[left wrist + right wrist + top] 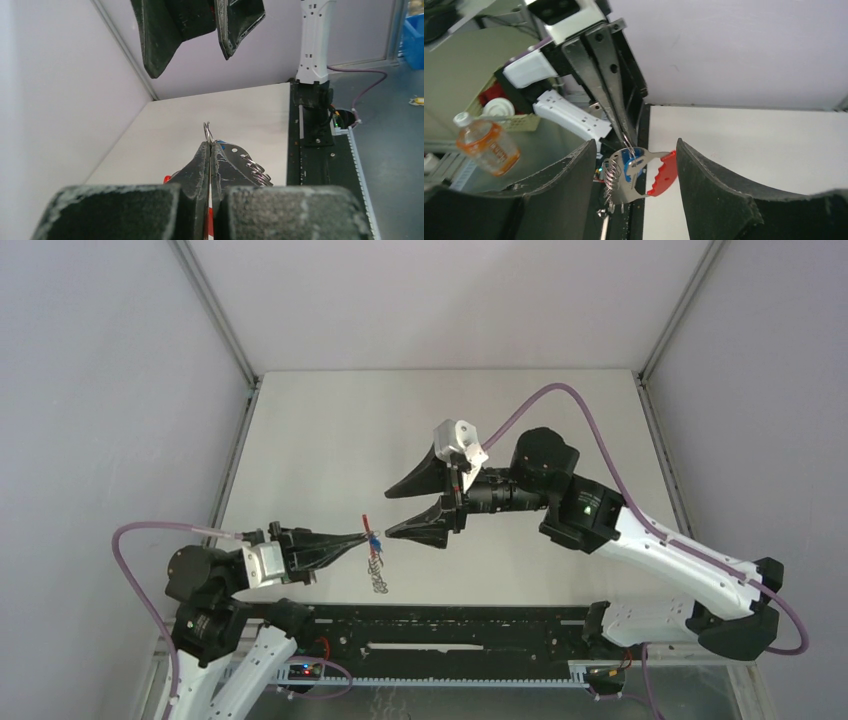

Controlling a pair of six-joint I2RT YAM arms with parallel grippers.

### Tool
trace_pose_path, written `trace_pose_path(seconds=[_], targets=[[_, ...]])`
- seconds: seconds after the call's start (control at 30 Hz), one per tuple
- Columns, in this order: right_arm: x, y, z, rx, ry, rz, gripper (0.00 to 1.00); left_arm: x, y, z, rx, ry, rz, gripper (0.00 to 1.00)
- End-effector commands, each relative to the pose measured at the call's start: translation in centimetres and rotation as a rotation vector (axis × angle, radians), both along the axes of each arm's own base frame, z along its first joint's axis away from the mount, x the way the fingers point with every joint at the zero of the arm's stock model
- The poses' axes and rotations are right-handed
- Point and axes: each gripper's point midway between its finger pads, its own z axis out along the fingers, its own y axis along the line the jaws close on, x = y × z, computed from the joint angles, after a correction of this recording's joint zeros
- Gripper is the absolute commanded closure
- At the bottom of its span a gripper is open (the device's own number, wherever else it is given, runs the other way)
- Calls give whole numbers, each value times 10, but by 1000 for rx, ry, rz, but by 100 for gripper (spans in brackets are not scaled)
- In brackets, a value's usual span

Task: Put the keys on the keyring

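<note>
My left gripper (362, 538) is shut on the keyring (376, 558) and holds it high above the table, near the front edge. The keyring is a flat grey metal plate (636, 187) with a red toothed grip (663, 175) and a bunch of wire rings (612, 172). A blue-headed key (629, 161) hangs against the plate. In the left wrist view a thin ring (207, 131) sticks out past the pinched fingertips (202, 157). My right gripper (402, 510) stands open right of the keyring with its fingertips still short of it, touching nothing.
A black rail (430, 625) runs along the table's near edge below the keyring. Grey walls close in the left, right and back. Off the table, the right wrist view shows an orange-labelled bottle (486, 145) and a basket (519, 120).
</note>
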Motion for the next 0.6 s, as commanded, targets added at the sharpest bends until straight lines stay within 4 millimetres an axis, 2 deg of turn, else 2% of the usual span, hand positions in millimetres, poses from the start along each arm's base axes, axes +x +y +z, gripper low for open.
trace_pose_path(seconds=[0.0,0.13,0.23,0.43,0.57], targets=[[-30,-1,3,-26,-59,242,33,-13,-2,16,-22,-12,-62,100],[-36,3,-1,-57,-60,314,35,-16,-3,18,-23,-6,-76,100],[-36,6,-6,-63,-64,333,40,-17,-3,20,-21,-12,-85,100],[-37,11,-2,-43,-63,354,53,-21,-3,21,-23,12,-100,100],[-33,16,-3,-44,-55,336,53,-22,-3,22,-25,8,-102,100]])
